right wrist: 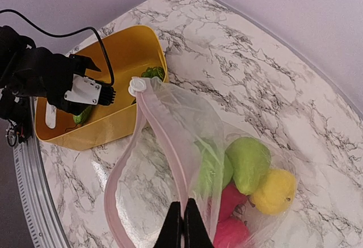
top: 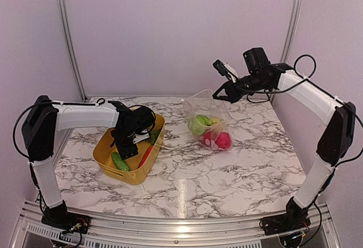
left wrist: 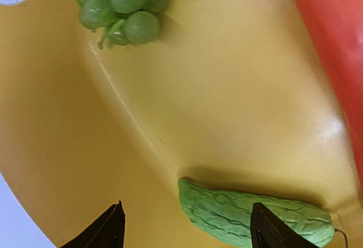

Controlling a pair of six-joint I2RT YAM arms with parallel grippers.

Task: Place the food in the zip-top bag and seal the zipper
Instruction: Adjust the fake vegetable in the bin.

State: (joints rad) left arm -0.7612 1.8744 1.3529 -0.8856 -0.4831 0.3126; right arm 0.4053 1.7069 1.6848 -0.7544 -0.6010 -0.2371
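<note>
reaching: left gripper [left wrist: 187, 214] hangs low inside the yellow bin [top: 108, 163], jaws spread wide above one end of the green ridged vegetable [left wrist: 227, 217]; no contact that i can see.
holding: right gripper [right wrist: 182, 228] is pressed together on the zipper [right wrist: 148, 117] of the zip-top bag [right wrist: 164, 191], keeping the mouth raised and gaping.
food in bag: green [right wrist: 248, 160], yellow [right wrist: 275, 191] and pink-red [right wrist: 227, 200] pieces lie at the bottom.
food in bin: the vegetable, green grapes [left wrist: 125, 4], a red piece [left wrist: 334, 61].
risk, grasp: the vegetable lies close against the bin wall, so a finger may land on top of it or on the wall and squirt it sideways.
risk, drop: pinched at one point only, the mouth sags, so a piece released off-centre could strike the rim and fall to the marble table [top: 227, 174].
risk, seal: bulky food near the mouth could keep the strip from meeting.
</note>
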